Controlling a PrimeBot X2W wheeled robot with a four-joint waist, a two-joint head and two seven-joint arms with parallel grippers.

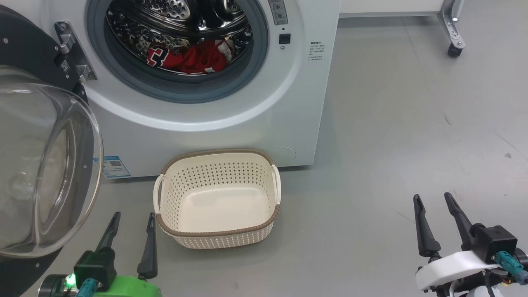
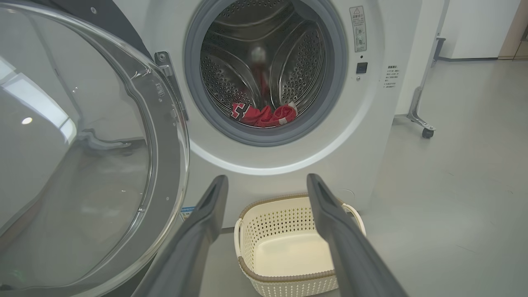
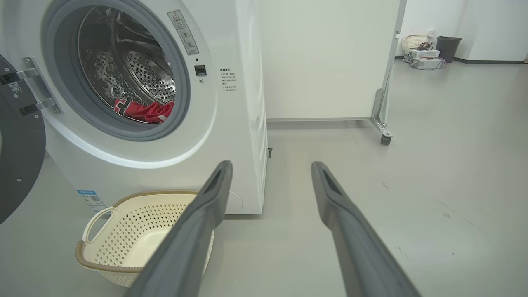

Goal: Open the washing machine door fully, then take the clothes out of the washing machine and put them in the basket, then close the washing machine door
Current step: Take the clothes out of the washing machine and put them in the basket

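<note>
Round black-ringed glass door (image 1: 41, 165) is swung open, red striped clothes (image 1: 194, 57) sitting low in the steel drum (image 1: 173, 12) of the white washing machine (image 1: 247, 123). Small cream perforated basket (image 1: 222, 241) is on the floor (image 1: 392, 123) just in front. Left gripper (image 1: 134, 215) and right gripper (image 1: 432, 196) are spread wide, gripping nothing.

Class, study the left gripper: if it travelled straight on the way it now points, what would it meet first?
The left gripper would probably go into the round opening of the washing machine, towards the red clothes, passing over the basket; depth is unclear.
</note>
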